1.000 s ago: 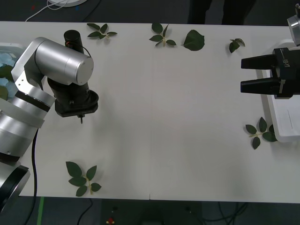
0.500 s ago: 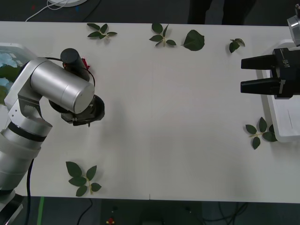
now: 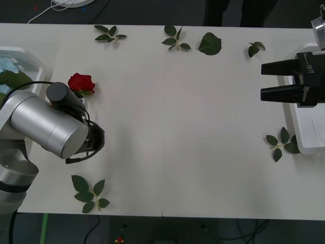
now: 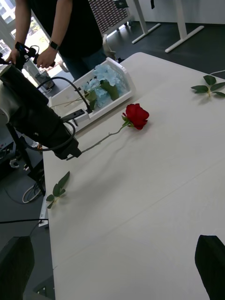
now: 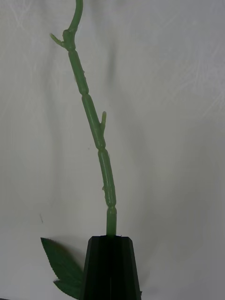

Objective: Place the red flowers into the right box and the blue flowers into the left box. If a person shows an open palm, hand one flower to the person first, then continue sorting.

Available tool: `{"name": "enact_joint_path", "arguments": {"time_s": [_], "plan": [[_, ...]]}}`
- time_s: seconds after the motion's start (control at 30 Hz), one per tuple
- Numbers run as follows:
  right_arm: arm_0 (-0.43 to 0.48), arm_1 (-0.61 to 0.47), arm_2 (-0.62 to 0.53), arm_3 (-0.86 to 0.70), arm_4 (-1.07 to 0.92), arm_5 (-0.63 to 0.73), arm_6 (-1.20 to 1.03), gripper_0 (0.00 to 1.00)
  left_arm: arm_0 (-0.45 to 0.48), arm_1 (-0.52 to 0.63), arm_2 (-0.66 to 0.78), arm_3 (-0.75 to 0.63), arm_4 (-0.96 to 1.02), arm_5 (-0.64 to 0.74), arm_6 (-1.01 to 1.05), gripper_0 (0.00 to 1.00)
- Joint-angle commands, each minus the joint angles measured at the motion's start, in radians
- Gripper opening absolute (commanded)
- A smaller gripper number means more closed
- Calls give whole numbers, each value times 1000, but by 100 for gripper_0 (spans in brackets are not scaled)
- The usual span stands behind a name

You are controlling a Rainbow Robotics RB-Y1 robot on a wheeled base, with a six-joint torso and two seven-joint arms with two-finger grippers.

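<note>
**Q:** Right wrist view: what does the figure show at its centre?

**A:** One of the red flowers (image 4: 137,115), a rose, held by the lower end of its stem (image 5: 96,131). The bloom lies over the left part of the tabletop (image 3: 193,127), near the left box (image 4: 101,96), and the stem runs from it back to the left gripper (image 5: 110,262).

**Q:** How do the jaws stand?

**A:** In the left wrist view the black jaws are closed on the stem's end, with the stem rising straight out between them. A grip this low likely lets the bloom travel ahead of the arm and reach a tray first. The right gripper (image 3: 265,81) hovers over the right edge of the tabletop beside the right box (image 3: 304,147), its jaws parted with nothing between them.

**Q:** Why is the rose on the left when red belongs on the right?

**A:** It appears to be near the end of this carry; the whole tabletop lies between it and the right box. The blue flowers (image 4: 105,79) already lie in the left box, so that half of the sorting looks under way.

**Q:** And the scattered greenery?

**A:** Loose leaf sprigs (image 3: 89,192) lie along the tabletop's edges, apart from the rose. A person (image 4: 61,28) stands beyond the left box, hands busy with a small device; no open palm is visible.
</note>
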Motion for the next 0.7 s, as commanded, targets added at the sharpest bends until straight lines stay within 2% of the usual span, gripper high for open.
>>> {"name": "enact_joint_path", "arguments": {"time_s": [0.03, 0.4, 0.43, 0.47, 0.7], "plan": [[12, -22, -6, -14, -13, 3, 43, 100, 91, 51, -9, -130, -24, -2, -44, 0], [12, -22, -6, -14, -13, 3, 45, 100, 120, 52, -4, -162, -21, -33, -47, 1], [10, -22, -6, -14, -13, 3, 46, 100, 120, 54, -3, -162, -21, -41, -47, 76], [12, -22, -5, -14, -13, 3, 46, 100, 120, 52, 0, -162, -21, -47, -48, 100], [10, -22, -5, -14, -13, 5, 49, 100, 119, 52, 11, -162, -18, -61, -56, 100]]}}
